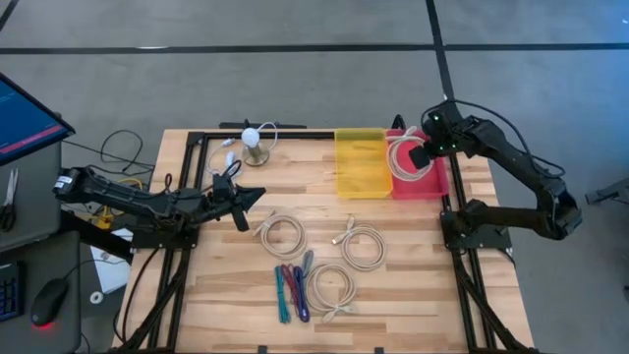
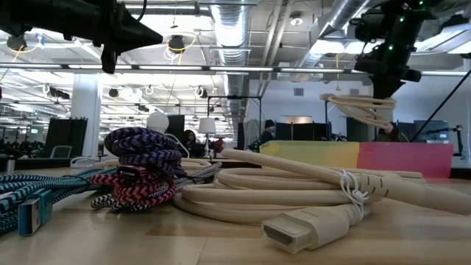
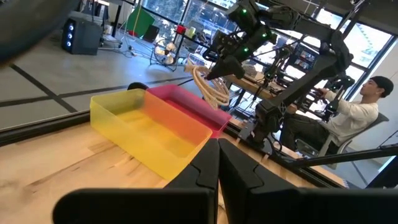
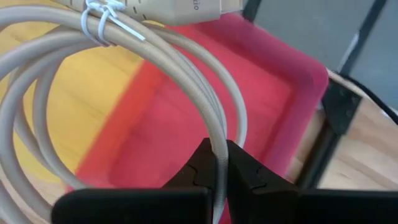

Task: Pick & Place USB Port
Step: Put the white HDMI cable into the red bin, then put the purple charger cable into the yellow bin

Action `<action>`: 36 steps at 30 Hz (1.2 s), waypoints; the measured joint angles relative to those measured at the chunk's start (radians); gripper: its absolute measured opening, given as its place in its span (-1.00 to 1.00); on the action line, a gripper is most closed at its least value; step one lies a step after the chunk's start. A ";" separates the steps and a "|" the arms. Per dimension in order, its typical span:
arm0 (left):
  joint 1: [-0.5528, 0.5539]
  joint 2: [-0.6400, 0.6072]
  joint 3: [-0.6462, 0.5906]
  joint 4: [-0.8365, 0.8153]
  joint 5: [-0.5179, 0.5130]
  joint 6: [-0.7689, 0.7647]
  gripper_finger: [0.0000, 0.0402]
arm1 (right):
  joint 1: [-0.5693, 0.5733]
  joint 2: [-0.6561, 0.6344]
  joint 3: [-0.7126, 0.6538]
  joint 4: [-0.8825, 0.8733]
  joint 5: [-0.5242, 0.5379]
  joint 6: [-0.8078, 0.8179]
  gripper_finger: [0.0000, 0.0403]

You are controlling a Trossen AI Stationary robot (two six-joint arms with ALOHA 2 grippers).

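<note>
Above the red bin (image 1: 433, 184), right gripper (image 4: 219, 163) pinches a beige cable coil (image 4: 112, 68); left gripper (image 3: 217, 163) closed, empty

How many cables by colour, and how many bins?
Beige coiled cables: 4 (three on the table; one held by the right gripper above the red bin)
Coloured braided cables: 3 bundles, strands not countable
Bins: 2 (yellow bin, red)
Total: 9
</note>
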 joint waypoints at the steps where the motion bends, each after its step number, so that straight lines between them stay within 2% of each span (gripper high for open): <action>1: 0.000 0.000 0.000 0.000 0.000 0.000 -0.97 | 0.009 0.009 0.000 -0.009 0.025 0.000 -0.98; 7: 0.000 0.000 0.000 0.000 0.000 0.000 -0.97 | 0.076 0.050 -0.062 0.023 0.189 0.047 -0.98; 15: 0.000 0.000 0.000 0.000 0.000 0.000 -0.97 | 0.128 0.064 -0.203 0.091 0.335 0.100 -0.98; 22: 0.000 0.000 0.000 0.000 0.000 0.000 -0.97 | 0.133 0.065 -0.209 0.104 0.339 0.100 -0.96; 30: 0.000 0.000 0.000 0.000 0.000 0.000 -0.97 | 0.133 0.065 -0.209 0.104 0.334 0.095 -0.47; 32: 0.000 0.000 0.000 0.000 0.000 0.000 -0.97 | 0.132 0.065 -0.196 0.093 0.293 0.068 -0.36; 36: 0.000 0.000 0.000 0.000 0.000 0.000 -0.97 | 0.136 0.060 -0.131 0.041 0.140 -0.033 -0.22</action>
